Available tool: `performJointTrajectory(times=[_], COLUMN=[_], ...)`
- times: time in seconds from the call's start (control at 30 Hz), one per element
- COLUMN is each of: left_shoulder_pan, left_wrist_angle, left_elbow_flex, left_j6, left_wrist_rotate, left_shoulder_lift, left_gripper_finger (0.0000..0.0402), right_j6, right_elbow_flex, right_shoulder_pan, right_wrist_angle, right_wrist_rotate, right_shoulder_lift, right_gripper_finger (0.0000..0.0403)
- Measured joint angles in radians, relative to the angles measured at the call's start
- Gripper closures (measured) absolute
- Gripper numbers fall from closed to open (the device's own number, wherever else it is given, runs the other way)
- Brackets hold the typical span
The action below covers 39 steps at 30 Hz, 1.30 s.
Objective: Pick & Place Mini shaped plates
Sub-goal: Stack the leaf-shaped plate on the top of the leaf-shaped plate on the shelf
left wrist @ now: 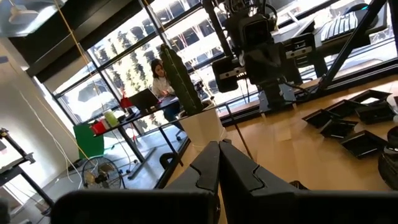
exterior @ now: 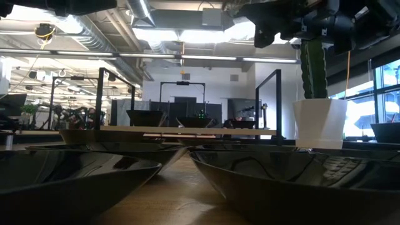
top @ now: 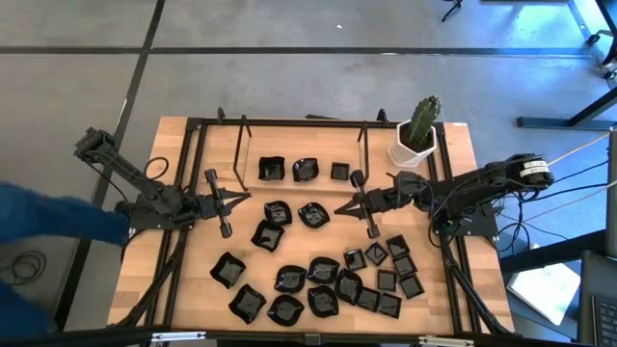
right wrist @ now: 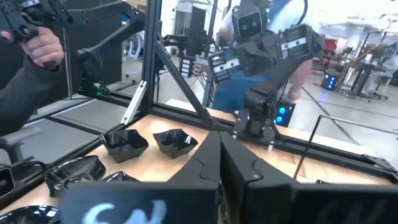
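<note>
Mini shaped plates [top: 318,284] clustered tight on counter [top: 145,260], three more on rear rack; left end effector [top: 239,198] and right end effector [top: 343,205] shut, empty, raised; risk: nudging touching neighbours.
</note>
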<state>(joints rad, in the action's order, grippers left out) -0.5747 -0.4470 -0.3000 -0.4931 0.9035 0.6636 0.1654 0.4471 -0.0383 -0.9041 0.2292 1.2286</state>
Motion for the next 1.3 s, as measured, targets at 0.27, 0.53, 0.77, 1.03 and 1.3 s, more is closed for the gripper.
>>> performJointTrajectory(times=[0.27, 0.53, 0.77, 1.03, 1.3], left_shoulder_pan=[0.0, 0.001, 0.001, 0.017, 0.182], left_wrist_angle=[-0.001, 0.016, 0.063, 0.054, 0.072], left_elbow_flex=[0.0, 0.0, 0.0, 0.0, -0.05], left_j6=[0.025, 0.092, 0.191, 0.245, 0.293], left_wrist_rotate=[0.0, -0.023, -0.181, -0.159, -0.152], left_shoulder_lift=[0.0, 0.0, 0.0, 0.024, 0.127], left_gripper_finger=[0.0398, 0.0398, 0.0398, 0.0398, 0.0398], right_j6=[-0.008, 0.003, -0.007, -0.004, -0.003], right_elbow_flex=[-0.059, -0.059, -0.059, -0.059, -0.059], right_shoulder_pan=[0.0, 0.0, 0.0, 0.0, 0.0], right_wrist_angle=[-0.101, -0.146, -0.13, -0.123, -0.118], right_wrist_rotate=[0.033, 0.034, 0.035, 0.035, 0.033], right_shoulder_lift=[-0.001, -0.003, -0.002, -0.002, -0.002], right_gripper_finger=[0.0401, 0.0401, 0.04, 0.0388, 0.0399])
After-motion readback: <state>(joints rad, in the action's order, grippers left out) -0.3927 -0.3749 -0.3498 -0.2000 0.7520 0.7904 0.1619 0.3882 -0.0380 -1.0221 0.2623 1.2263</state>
